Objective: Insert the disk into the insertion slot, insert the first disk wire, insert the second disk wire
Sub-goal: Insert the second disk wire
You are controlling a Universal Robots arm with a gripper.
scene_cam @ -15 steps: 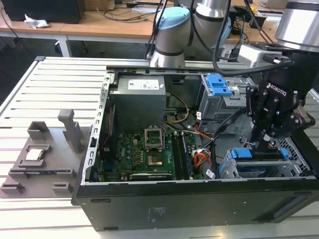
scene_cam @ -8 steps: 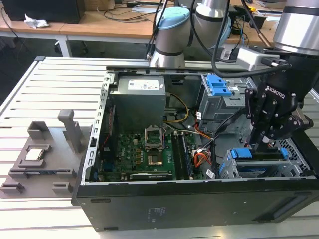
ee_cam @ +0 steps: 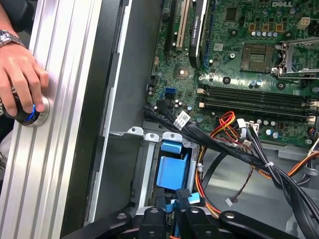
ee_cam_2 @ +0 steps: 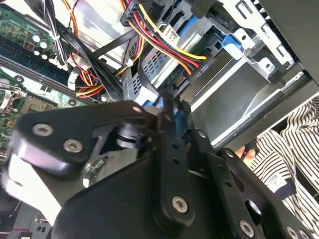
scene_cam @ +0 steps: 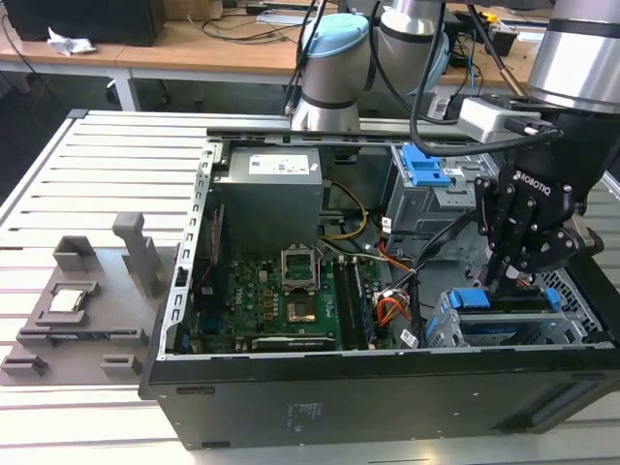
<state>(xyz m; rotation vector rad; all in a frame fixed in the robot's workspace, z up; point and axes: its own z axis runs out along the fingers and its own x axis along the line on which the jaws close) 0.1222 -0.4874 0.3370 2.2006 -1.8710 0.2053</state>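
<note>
Black metal claw (scene_cam: 511, 281) is hovering over the blue-framed silver disk (scene_cam: 504, 302) sitting in the grey perforated sheet-metal slot (scene_cam: 455, 334); fingers' state: cannot tell.

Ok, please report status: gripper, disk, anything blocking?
Gripper low over disk, at its blue end. Disk sits in insertion slot. Cable bundle close beside it.

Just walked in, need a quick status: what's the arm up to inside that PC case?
The gripper is down inside the open computer case, at the drive bay on the exterior view's right, where the disk in its blue carrier already sits in the insertion slot. The second wrist view shows coloured power wires running to a connector just ahead of it. A person's hand rests on a knob beside the case.
</note>
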